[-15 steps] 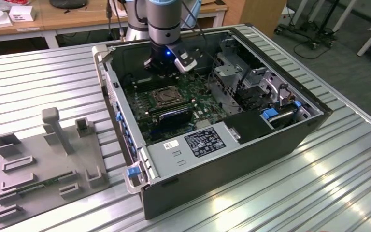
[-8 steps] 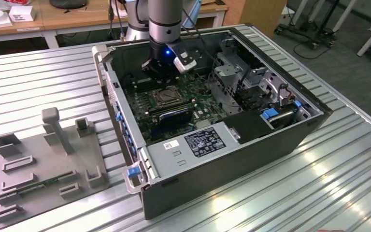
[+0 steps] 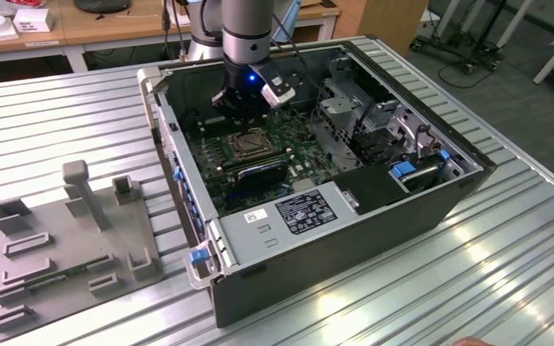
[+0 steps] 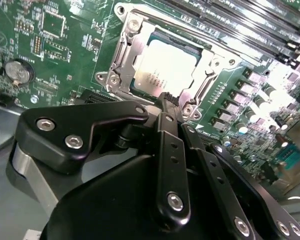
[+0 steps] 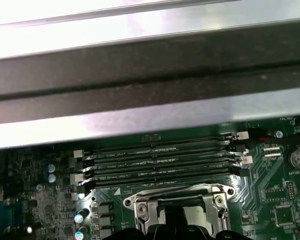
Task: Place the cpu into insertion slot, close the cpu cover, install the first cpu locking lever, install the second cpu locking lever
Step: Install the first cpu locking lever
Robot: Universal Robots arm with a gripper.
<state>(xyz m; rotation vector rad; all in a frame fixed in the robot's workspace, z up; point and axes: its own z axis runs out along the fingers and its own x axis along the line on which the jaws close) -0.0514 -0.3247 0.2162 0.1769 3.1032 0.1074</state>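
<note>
A ribbed metal worktop [image 3: 55, 137] carries an open computer case [image 3: 374, 238] lying on its side, and on the exterior view's left a grey holder block [image 3: 70, 249] with upright posts. Inside the case lies the green motherboard [image 3: 296, 155], with a black-and-white labelled power box [image 3: 301, 213] near its front edge and blue clips on the case frame.

The robot arm [image 3: 248, 32] reaches down into the case from the far side, and its gripper [image 3: 242, 108] hangs just above the board, close to the far edge of the insertion slot [image 3: 249, 144].

In the second wrist view, the gripper's black linkage [image 4: 165, 165] fills the foreground, its tip right at the edge of the socket; the jaws look drawn together with nothing between them. The cpu [image 4: 167, 67] sits flat in the insertion slot, its silvery top bare. The cpu cover [image 4: 125, 52] lies down around the chip as a metal frame, screws at its corners. A round coin battery [image 4: 17, 71] sits well apart on the board.

In the first wrist view, four long memory slots [image 5: 160, 162] run just beside the socket frame [image 5: 177, 197], under the case wall.
</note>
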